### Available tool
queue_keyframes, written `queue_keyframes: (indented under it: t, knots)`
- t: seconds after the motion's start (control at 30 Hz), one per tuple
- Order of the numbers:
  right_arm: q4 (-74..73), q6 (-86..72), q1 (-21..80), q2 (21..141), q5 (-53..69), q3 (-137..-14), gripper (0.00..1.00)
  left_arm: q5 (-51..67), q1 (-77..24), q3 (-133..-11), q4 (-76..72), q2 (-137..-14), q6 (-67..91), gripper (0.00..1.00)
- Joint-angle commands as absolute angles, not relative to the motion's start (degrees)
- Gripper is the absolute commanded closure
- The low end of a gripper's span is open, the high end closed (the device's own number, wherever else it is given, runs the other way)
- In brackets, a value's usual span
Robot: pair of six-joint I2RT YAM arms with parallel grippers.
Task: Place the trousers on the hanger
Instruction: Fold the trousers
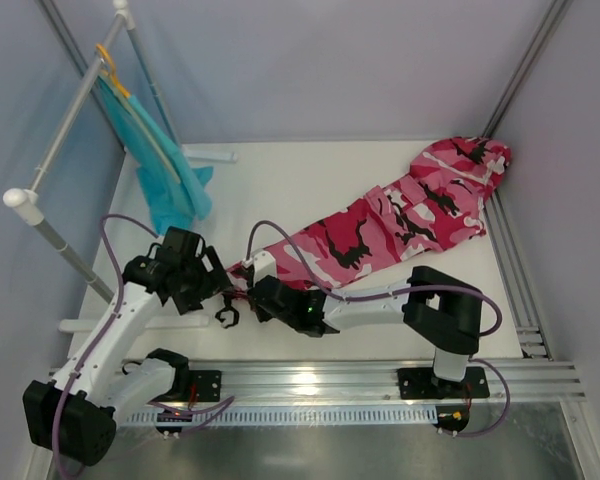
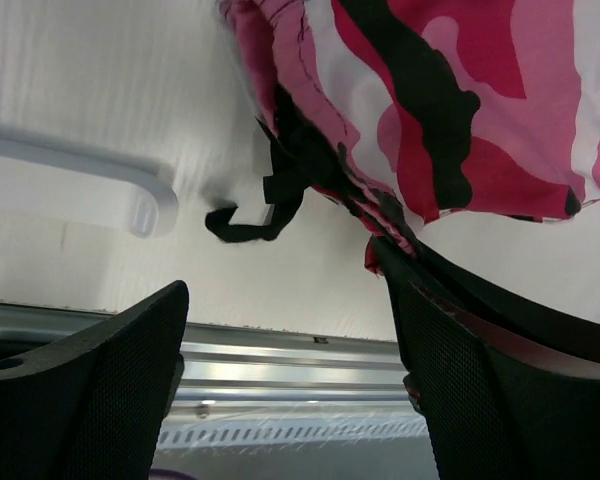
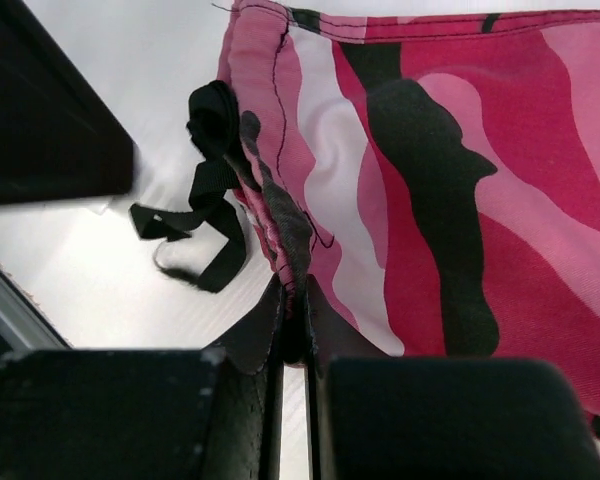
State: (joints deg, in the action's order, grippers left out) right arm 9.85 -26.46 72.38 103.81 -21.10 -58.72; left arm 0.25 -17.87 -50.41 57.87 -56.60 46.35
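A robot lab cell: plain walls [image 1: 330,60], aluminium rail [image 1: 320,378], white tabletop [image 1: 310,180].

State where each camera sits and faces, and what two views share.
Top external: above and behind, looking down at table, trousers, left arm, right arm.
Left wrist: on the left arm, facing the trousers' edge past the open left gripper.
Right wrist: on the right arm, facing the cloth edge pinched by right gripper.
Shared: both wrist views show the black strap.

The right pincer [image 3: 298,305] is closed on the dark hem of the pink camouflage cloth trousers [image 3: 460,180], which spread toward one o'clock. A black webbing strap [image 3: 205,215] curls at ten o'clock on the white bench [image 3: 160,60].
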Motion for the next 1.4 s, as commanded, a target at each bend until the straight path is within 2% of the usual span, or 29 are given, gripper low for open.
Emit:
queue_keyframes:
  t: [0.0,0.2,0.53,0.87,1.03,1.07,1.17,1.2,1.27,1.3,1.33,1.37]
  knots:
    - [16.3,-29.6,72.1,100.4,-20.2,-58.3,0.96,5.1,-17.7,-44.7,50.1,-52.7,53.6,0.13]
    - [18.3,-31.2,72.0,98.9,-19.1,-57.4,0.96,5.4,-17.7,-37.4,43.5,-51.3,60.3,0.07]
    - [19.4,-32.0,72.0,98.5,-18.5,-56.3,0.96,2.5,-17.7,-38.4,41.9,-49.7,64.2,0.02]
    - [20.4,-32.5,72.1,98.4,-17.2,-56.6,0.96,4.7,-17.7,-32.4,36.5,-52.1,68.3,0.05]
    - [21.6,-33.6,72.1,97.6,-15.9,-55.4,0.96,3.0,-17.7,-33.1,34.2,-55.1,67.7,0.1]
    - [22.0,-33.7,72.1,97.3,-15.6,-55.4,0.96,3.2,-17.7,-33.0,33.1,-55.2,67.5,0.13]
    - [22.1,-34.1,72.2,96.7,-15.2,-55.0,0.96,4.7,-17.8,-32.6,29.4,-55.8,67.4,0.39]
    - [22.1,-34.2,72.1,96.4,-15.1,-54.8,0.96,4.2,-17.7,-33.0,29.5,-55.8,67.0,0.54]
    - [22.1,-34.3,72.1,95.5,-14.9,-54.2,0.94,3.3,-17.8,-33.9,30.6,-55.7,65.4,0.68]
    - [22.2,-34.2,72.1,95.2,-14.2,-54.1,0.92,2.7,-17.7,-34.2,31.5,-55.6,64.7,0.79]
    - [22.0,-34.0,72.1,94.9,-13.8,-53.8,0.84,1.3,-17.7,-35.3,32.1,-55.7,64.0,0.84]
    - [21.5,-33.9,72.0,94.1,-13.5,-53.9,0.78,0.9,-17.7,-35.9,32.6,-55.8,62.7,0.97]
